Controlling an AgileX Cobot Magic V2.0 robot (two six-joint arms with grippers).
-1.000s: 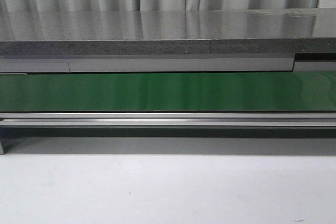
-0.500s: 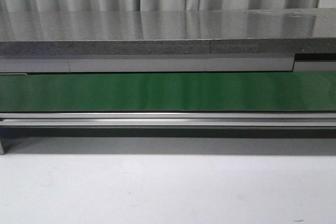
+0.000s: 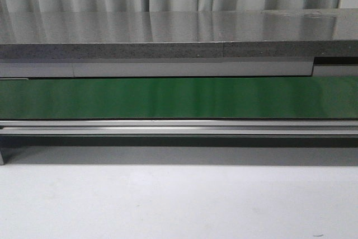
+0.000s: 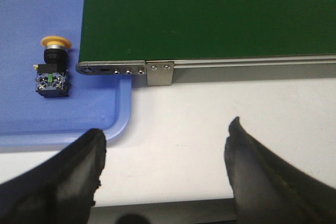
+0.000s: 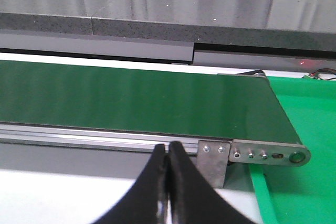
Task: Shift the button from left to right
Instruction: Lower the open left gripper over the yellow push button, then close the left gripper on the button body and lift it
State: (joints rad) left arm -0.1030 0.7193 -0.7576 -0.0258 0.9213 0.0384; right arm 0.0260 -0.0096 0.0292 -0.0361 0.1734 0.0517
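Note:
The button [image 4: 52, 69], with an orange-yellow cap and a black body with green marks, lies on its side in a blue tray [image 4: 31, 19], beside the end of the green conveyor belt [image 4: 210, 14]. My left gripper [image 4: 165, 140] is open and empty over the white table, apart from the button, with one finger over the tray's rim. My right gripper [image 5: 168, 150] is shut and empty, in front of the belt's rail near the belt's other end [image 5: 131, 98]. The front view shows only the belt [image 3: 179, 98]; neither gripper nor the button shows there.
A green tray [image 5: 299, 182] lies past the belt's end in the right wrist view. A metal bracket [image 4: 159, 73] sticks down from the belt's rail. A grey stone counter [image 3: 179, 32] runs behind the belt. White table [image 3: 179, 200] lies in front.

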